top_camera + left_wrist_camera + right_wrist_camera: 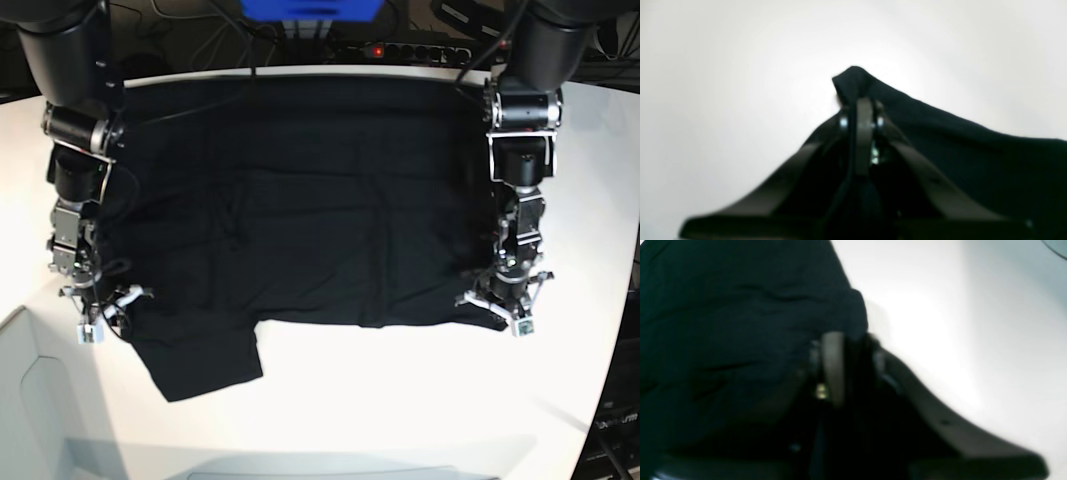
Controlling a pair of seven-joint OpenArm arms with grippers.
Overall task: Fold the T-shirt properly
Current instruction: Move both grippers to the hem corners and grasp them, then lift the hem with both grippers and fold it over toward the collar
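Arms low, jaws closing on T-shirt [300, 200] corners

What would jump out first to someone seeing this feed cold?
The big black T-shirt spread flat over most of the white table, one sleeve poking out at the near edge. Then both grippers down at its near corners, the left gripper pinched shut on cloth and the right gripper still closing on it.

You see a white surface [400, 400] with a rounded far edge. On it lies directly the black T-shirt [300, 210], spread flat and covering most of the middle and far part. One sleeve [200, 365] reaches toward the near edge on the left of the base view. The near strip of the surface is bare.
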